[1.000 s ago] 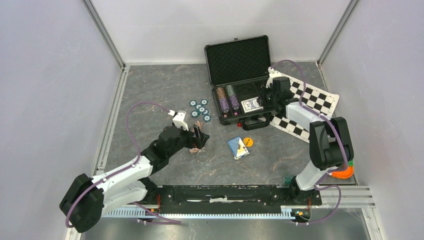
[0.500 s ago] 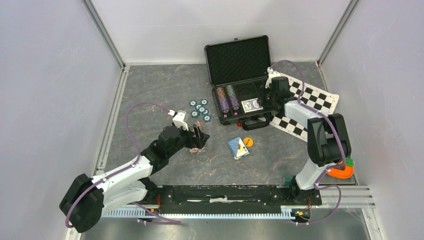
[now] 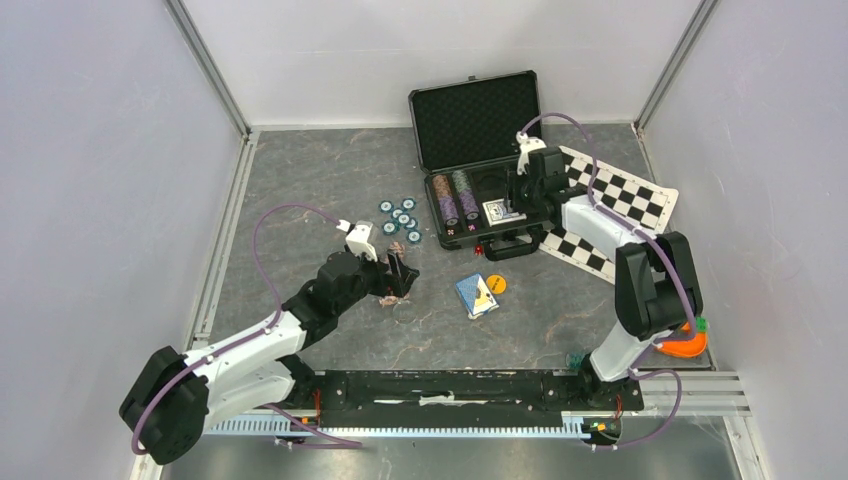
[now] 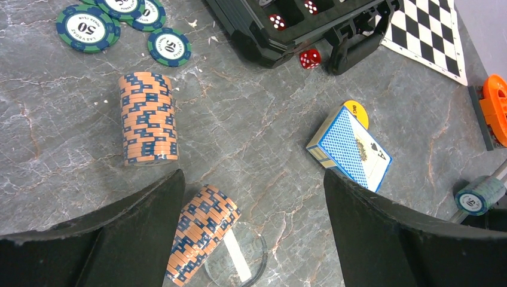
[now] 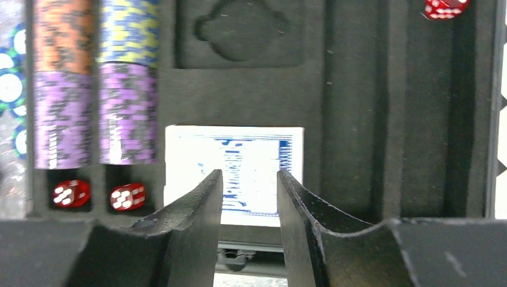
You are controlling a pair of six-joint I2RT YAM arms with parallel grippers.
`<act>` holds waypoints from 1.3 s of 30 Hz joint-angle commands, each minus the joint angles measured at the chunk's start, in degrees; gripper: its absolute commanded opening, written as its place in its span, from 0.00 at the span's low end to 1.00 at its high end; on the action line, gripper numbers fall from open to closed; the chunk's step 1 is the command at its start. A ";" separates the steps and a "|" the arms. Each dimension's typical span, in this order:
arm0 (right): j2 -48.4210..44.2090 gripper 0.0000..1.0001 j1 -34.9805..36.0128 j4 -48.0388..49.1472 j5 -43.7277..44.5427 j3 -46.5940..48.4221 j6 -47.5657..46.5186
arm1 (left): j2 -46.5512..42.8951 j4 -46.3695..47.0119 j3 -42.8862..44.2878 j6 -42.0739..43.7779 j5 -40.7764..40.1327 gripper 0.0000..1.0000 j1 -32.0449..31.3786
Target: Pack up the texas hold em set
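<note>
We see the right end effector [image 5: 249,177], slightly spread, over the blue card deck [image 5: 233,149] in the case; a brushing finger could dislodge it.

The teal chips [image 4: 169,46] read "50", ringed by "Las Vegas Poker Club". The blue card deck [image 4: 350,149] shows an "A".

Case [image 3: 476,118]: black, lid open.
Deck in case [image 5: 233,173]: blue, flat inside.
Loose deck [image 4: 350,149]: overlapping yellow button [image 4: 357,111].
Teal chips [image 4: 169,46]: scattered flat beside case.
Brown-white chips [image 4: 148,119]: two rolls lying sideways.
</note>
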 commanded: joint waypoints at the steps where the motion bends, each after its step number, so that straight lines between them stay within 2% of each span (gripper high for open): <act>1: -3.54 0.43 2.91 -1.15 0.76 2.17 -1.71 | -0.50 3.27 -0.60 2.69 -1.60 0.91 -0.11; 9: 1.10 0.41 3.19 -0.58 2.00 -1.16 -1.11 | -0.53 2.82 -0.72 2.71 -3.87 0.92 -0.09; 14: -0.92 0.43 3.19 -1.49 0.39 -0.96 -1.35 | 0.30 -0.04 0.44 2.91 -6.67 0.92 -0.11; 17: -5.94 0.49 3.51 -3.22 -0.11 -1.32 -2.23 | 0.28 -0.07 0.23 3.54 -7.00 0.92 -0.11; 19: -10.19 0.59 4.57 -3.81 -0.16 -3.74 -2.90 | 0.60 -0.07 0.27 3.86 -6.82 0.92 -0.11; 21: -14.27 0.75 6.85 -4.56 0.00 -7.20 -3.89 | 0.98 -0.07 0.27 3.99 -6.76 0.92 -0.12; 27: -22.08 0.97 17.83 -7.51 7.45 -17.94 -0.10 | 0.73 0.42 -0.08 3.90 -7.06 0.96 -0.16; 28: -23.31 0.98 18.99 -6.89 7.68 -19.81 0.84 | 0.58 0.19 -0.12 3.86 -7.26 0.99 -0.13; 32: -27.64 0.98 24.80 -4.13 7.27 -26.53 5.02 | -1.04 0.11 -0.99 3.81 -8.45 1.00 -0.12; 39: -23.29 0.96 34.30 -4.13 8.16 -27.30 8.80 | -2.67 0.77 -1.86 3.73 -8.99 1.00 -0.17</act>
